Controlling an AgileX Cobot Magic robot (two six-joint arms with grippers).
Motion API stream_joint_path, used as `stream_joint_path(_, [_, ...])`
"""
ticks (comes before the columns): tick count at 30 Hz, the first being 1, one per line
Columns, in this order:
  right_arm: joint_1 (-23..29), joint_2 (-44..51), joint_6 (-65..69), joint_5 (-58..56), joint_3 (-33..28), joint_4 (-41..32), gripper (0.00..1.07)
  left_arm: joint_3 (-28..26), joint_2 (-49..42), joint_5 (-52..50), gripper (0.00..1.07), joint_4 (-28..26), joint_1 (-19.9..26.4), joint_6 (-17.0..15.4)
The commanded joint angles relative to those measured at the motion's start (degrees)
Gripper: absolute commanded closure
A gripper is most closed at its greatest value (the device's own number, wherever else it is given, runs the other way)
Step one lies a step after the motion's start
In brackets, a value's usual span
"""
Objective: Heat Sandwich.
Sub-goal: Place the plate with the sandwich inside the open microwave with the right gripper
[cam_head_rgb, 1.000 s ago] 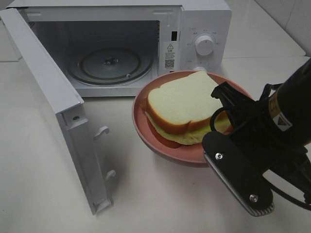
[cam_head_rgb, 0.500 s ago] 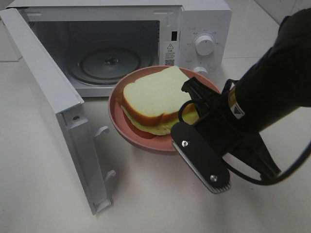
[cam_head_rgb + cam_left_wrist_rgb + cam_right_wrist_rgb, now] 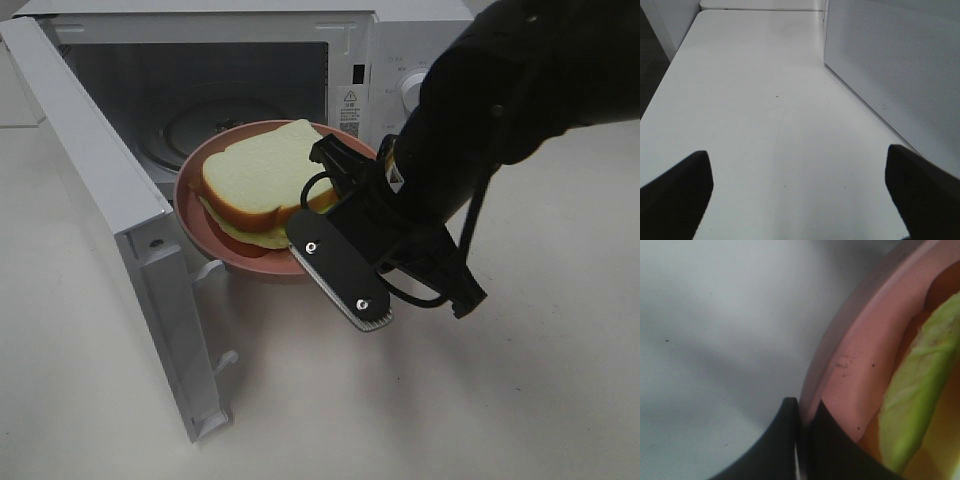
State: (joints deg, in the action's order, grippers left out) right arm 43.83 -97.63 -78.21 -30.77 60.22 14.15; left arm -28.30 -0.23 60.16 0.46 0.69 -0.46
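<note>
White counter (image 3: 520,400), microwave (image 3: 400,30) w/ door (image 3: 110,220) swung wide. Your right end effector (image 3: 801,432) is clamped on the pink plate (image 3: 190,205) rim. In the last sec it carried plate + sandwich (image 3: 265,170) from in front of the controls to the cavity mouth. Sandwich rides on the plate, not yet inside. Left end effector (image 3: 800,195) sits apart, jaws spread, empty. Insertion looks nearly lined up.
</note>
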Motion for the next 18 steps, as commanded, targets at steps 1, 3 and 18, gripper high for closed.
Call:
stream_joint_path(1, [-1.0,-2.1,-1.6,2.2,3.4,0.0,1.07,0.1,-0.7,-0.7,0.20,0.6,0.1,-0.1])
stream_joint_path(3, [-1.7,-3.4,-2.6,2.5,5.3,-0.2,1.07,0.1,-0.7,-0.7,0.20,0.8,0.1,-0.1])
stream_joint_path(18, [-3.8,-14.6,-4.6,3.2,18.0,-0.2,1.07,0.1,-0.7,-1.0,0.20,5.9,0.1,-0.1])
